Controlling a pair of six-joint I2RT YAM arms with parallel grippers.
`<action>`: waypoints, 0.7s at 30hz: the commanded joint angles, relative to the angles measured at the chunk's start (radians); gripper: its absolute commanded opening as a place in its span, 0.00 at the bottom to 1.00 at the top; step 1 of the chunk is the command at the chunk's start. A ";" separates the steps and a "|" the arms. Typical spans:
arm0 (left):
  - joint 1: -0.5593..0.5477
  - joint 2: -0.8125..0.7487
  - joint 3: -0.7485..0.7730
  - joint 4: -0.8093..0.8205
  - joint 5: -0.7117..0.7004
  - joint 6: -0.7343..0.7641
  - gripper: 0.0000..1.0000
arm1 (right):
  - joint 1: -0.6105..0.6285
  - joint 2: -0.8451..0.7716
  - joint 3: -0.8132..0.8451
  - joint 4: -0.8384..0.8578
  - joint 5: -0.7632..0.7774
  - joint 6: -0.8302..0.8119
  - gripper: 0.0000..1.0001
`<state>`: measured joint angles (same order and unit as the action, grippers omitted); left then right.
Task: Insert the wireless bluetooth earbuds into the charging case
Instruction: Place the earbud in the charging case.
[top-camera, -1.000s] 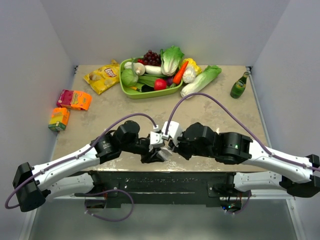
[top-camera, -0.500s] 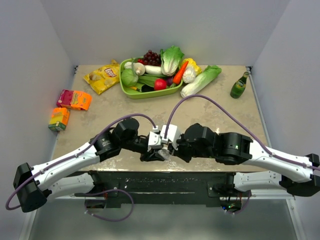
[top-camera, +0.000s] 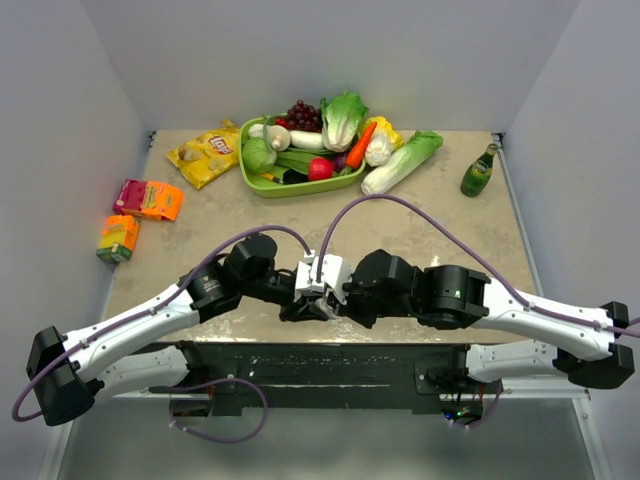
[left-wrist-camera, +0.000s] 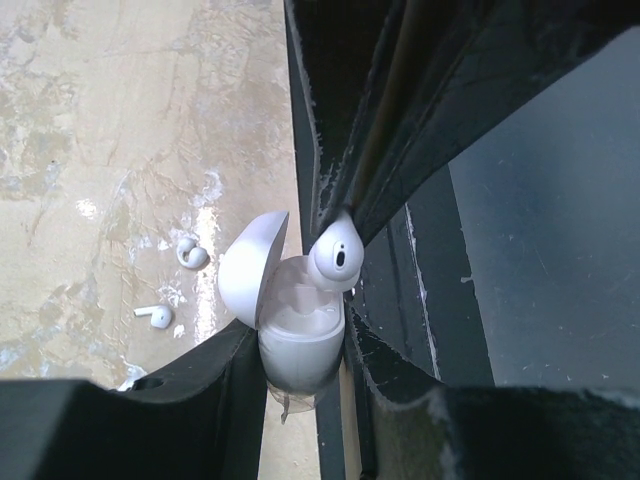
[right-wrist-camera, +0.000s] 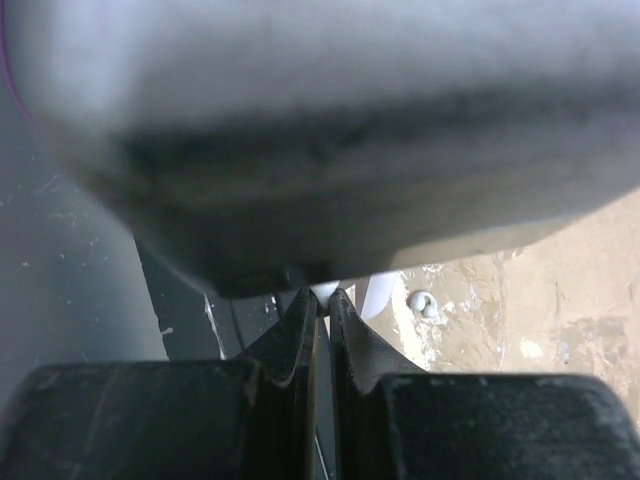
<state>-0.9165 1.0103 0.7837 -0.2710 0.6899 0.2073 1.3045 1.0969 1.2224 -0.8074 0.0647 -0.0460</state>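
Since a second ago, my right arm has been sliding left along the near edge of the table (top-camera: 430, 230), so my two wrists are now meeting in the middle. My left gripper (left-wrist-camera: 302, 352) is clamping the white charging case (left-wrist-camera: 295, 322) by its lower body, with its lid (left-wrist-camera: 250, 272) standing open toward the far side. My right gripper (right-wrist-camera: 322, 298) is pinching one earbud (left-wrist-camera: 337, 257) between nearly closed fingertips and holding it right at the case's open mouth, touching its rim. I cannot tell whether it is seating in a socket.

Just beyond the case, two loose earbuds (left-wrist-camera: 190, 252) are lying on the tabletop, apart from each other.

Farther back on the left, a pink and orange box (top-camera: 148, 199) and a smaller orange carton (top-camera: 118, 237) are sitting. At the far edge, a yellow chips bag (top-camera: 204, 152), a green tray (top-camera: 262, 185) of vegetables and a green bottle (top-camera: 479, 172) are resting.
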 joint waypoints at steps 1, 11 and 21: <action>0.008 -0.015 0.042 0.035 0.040 0.034 0.00 | 0.009 0.012 0.000 0.025 0.014 -0.011 0.00; 0.008 -0.030 0.023 0.064 0.056 0.037 0.00 | 0.013 0.049 0.005 0.039 0.055 -0.011 0.00; 0.008 -0.036 0.015 0.084 0.063 0.035 0.00 | 0.024 0.080 0.011 0.048 0.050 -0.018 0.00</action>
<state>-0.9096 1.0065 0.7818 -0.2798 0.7071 0.2268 1.3174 1.1538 1.2224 -0.7795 0.1131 -0.0525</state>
